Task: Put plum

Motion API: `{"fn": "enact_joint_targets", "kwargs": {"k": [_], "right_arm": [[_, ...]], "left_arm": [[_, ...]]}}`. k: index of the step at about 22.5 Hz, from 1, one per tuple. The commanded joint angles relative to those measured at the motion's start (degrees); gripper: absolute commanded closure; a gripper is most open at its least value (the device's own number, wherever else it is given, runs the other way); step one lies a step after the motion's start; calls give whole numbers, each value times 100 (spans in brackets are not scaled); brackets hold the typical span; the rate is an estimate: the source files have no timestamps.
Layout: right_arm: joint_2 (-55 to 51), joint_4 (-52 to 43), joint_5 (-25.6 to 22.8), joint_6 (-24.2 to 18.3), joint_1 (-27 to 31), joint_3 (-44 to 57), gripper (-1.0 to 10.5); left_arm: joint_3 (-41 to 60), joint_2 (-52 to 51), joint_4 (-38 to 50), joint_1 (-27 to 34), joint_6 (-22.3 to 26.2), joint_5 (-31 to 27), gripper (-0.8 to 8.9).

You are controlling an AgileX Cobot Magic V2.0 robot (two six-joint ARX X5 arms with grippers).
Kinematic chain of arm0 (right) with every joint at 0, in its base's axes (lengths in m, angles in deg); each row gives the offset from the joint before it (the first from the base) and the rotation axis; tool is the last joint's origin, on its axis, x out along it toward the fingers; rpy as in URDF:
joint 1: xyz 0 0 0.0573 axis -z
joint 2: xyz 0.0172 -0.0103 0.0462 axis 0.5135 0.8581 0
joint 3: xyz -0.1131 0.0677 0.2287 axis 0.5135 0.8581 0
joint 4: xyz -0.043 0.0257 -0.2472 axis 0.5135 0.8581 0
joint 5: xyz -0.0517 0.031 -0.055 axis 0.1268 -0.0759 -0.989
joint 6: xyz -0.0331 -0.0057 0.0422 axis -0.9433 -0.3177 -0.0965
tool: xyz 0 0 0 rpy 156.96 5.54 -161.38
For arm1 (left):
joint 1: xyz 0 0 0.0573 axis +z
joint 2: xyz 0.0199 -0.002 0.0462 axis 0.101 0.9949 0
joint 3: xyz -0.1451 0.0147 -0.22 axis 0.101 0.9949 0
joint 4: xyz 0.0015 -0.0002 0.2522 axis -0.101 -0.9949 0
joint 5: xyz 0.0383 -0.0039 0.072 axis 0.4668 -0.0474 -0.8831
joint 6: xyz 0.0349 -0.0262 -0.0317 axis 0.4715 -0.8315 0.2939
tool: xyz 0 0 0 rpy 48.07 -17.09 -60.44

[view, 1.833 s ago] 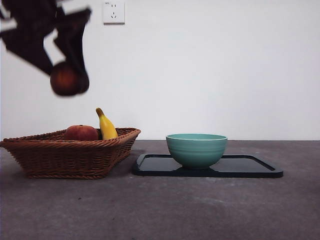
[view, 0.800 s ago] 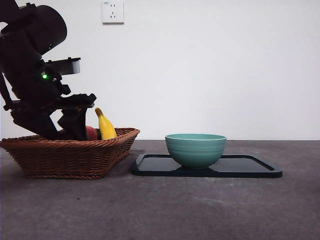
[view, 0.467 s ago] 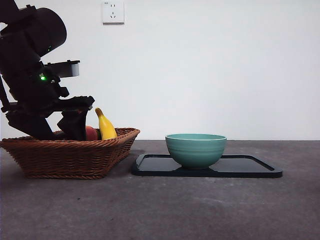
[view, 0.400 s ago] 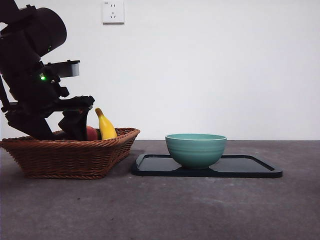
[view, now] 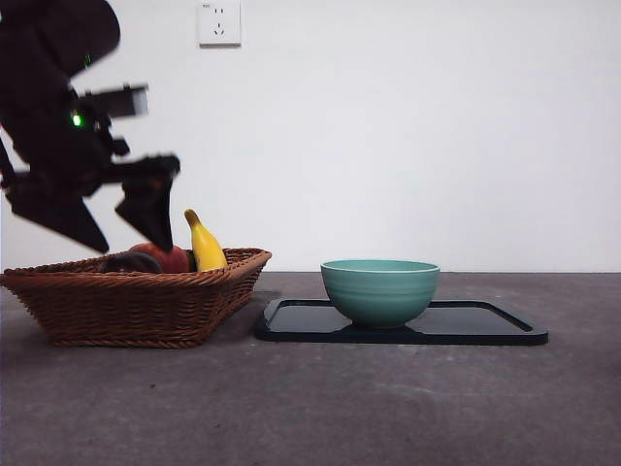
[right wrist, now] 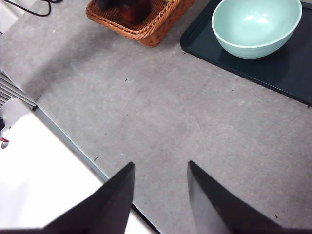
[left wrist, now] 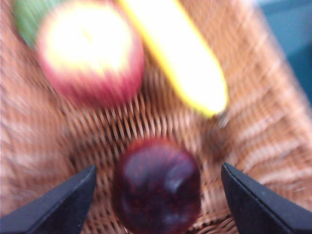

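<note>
Front view has the left tool (view: 136, 228) hanging just above the wicker basket (view: 136, 306) on the left side of the surface (view: 320, 408), big and dark with a little green light on the arm. Its jaws are spread wide and pinching nothing.

Left wrist view is pretty blurry, but it shows the plum (left wrist: 156, 187) sitting on the woven bottom of the basket (left wrist: 161, 122), between the two black jaws with clear gaps on both sides, so nothing is touching it. It's dark maroon and shiny. Near it in the same basket are a red and yellowish round fruit (left wrist: 90, 53) and a yellow banana (left wrist: 178, 53), both apart from the plum. From the front, the plum (view: 131, 262) only shows as a dark hump over the rim, with the red fruit (view: 167, 258) just beside it and the banana (view: 205, 245) poking up at an angle.

Just right of the basket there's a black tray (view: 485, 325) with a teal bowl (view: 380, 289) standing upright on its left half.

Right wrist view shows the right tool (right wrist: 161, 187) hovering over bare grey surface (right wrist: 170, 122), well away from the basket (right wrist: 146, 24) and the bowl (right wrist: 258, 24). Its jaws stand apart with nothing between them.
</note>
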Motion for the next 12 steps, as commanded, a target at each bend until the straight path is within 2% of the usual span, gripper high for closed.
{"fn": "enact_joint_targets", "kwargs": {"k": [1, 6, 12], "right_arm": [[11, -61, 2, 61, -35, -44, 772], [13, -68, 0, 59, -35, -44, 772], [17, -262, 0, 61, -35, -44, 772]], "left_arm": [[-68, -234, 15, -7, -9, -11, 404], [-76, -844, -319, -42, -9, 149, 409], [-87, -1587, -949, -44, -11, 1163, 409]]}}
